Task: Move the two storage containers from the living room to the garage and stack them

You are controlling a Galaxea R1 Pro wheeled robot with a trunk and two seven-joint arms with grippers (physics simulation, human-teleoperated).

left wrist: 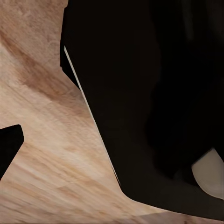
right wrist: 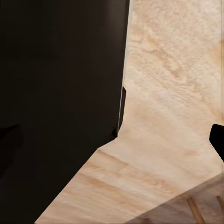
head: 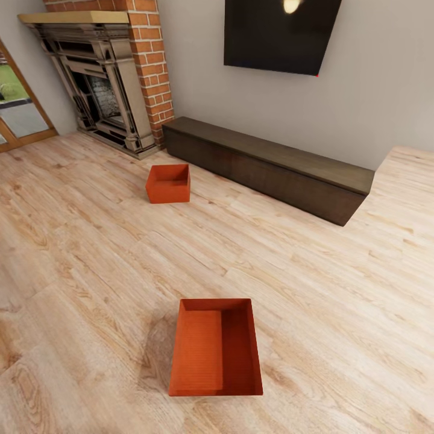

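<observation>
room: living room, light wood plank floor (head: 90, 253) across the head view.
near container: orange-red storage container (head: 216, 347), open top up, resting flat on the planks, low and central in the head view; a soft shadow lies on the planks on its left side.
far container: second orange-red storage container (head: 169, 183), same shape, resting on the planks farther off, just in front of the bench end and the fireplace base; well apart from the near one.
bench: long dark low bench (head: 271, 169) along the grey wall, running from the brick chimney off to the right.
fireplace: ornate fireplace (head: 99, 90) with a pale mantel, set against the red brick chimney (head: 150, 66).
tv: black wall-mounted tv (head: 280, 36) above the bench, with a bright light reflection near its top edge.
door: wood-framed glazed door (head: 18, 114) at the far left of the head view, green showing outside.
left gripper: left wrist view shows a dark finger tip (left wrist: 9, 144) at the picture's edge and a large dark body of the robot (left wrist: 154, 107) close beside it; plank floor beyond the jaws. whether the jaws are apart or together cannot be told.
right gripper: right wrist view shows a dark finger tip (right wrist: 217, 139) at the picture's edge, with a large dark body beside it; plank floor beyond the jaws. jaw state cannot be told.
contact: nothing lies between either pair of jaws in the wrist views; both containers sit on the planks, away from the jaws.
</observation>
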